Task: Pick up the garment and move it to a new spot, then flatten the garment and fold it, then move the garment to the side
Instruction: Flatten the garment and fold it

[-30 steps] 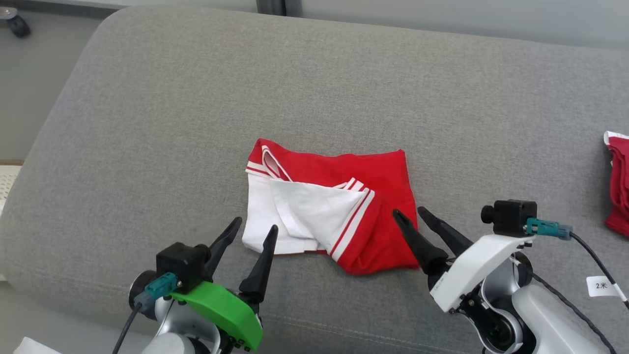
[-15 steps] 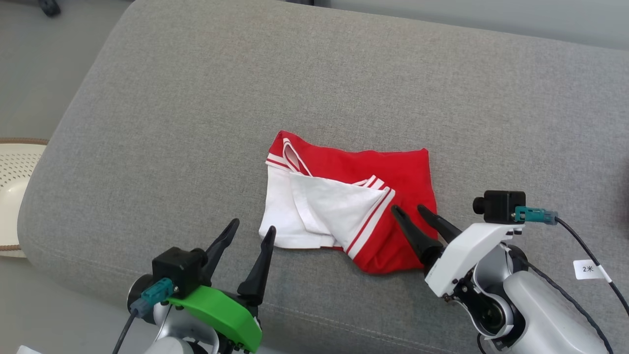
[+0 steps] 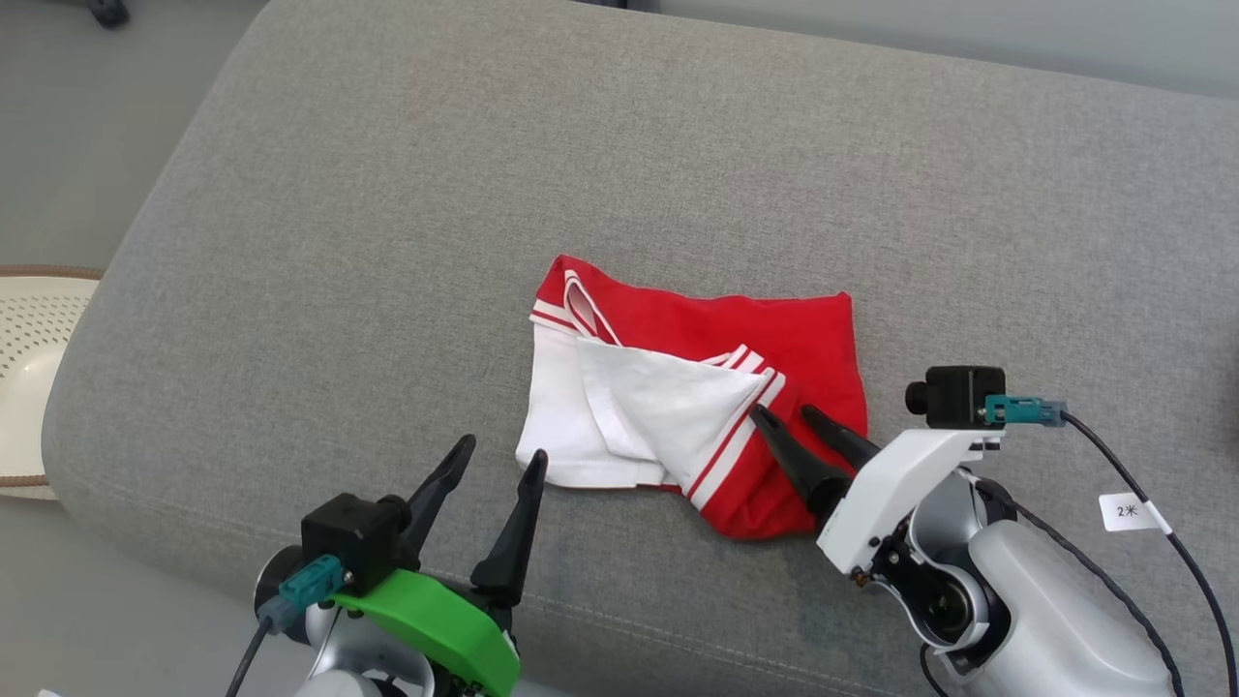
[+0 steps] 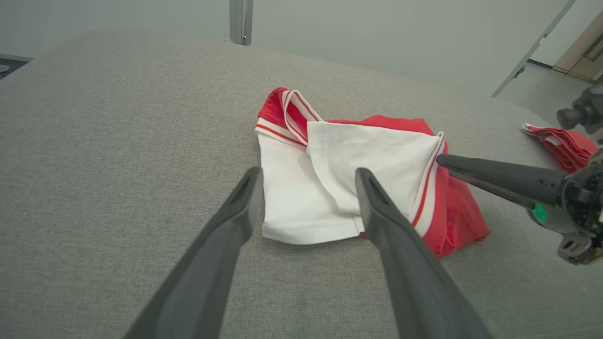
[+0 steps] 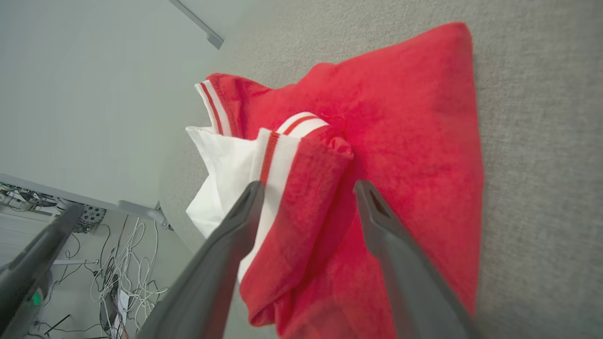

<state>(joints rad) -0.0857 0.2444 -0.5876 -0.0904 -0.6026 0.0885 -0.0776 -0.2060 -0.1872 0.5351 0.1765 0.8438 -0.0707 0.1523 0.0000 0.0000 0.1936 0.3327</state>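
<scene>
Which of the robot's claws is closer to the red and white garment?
Right. The right gripper hovers over the red side of the garment; the left gripper sits off its white corner, over bare cushion.

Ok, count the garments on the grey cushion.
2. The red-and-white garment lies central on the cushion; a second red garment lies farther right. Others may lie outside the frames.

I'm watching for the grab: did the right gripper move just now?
Yes. The right gripper went from the garment's right edge inward over the red cloth, toward its white stripes.
</scene>
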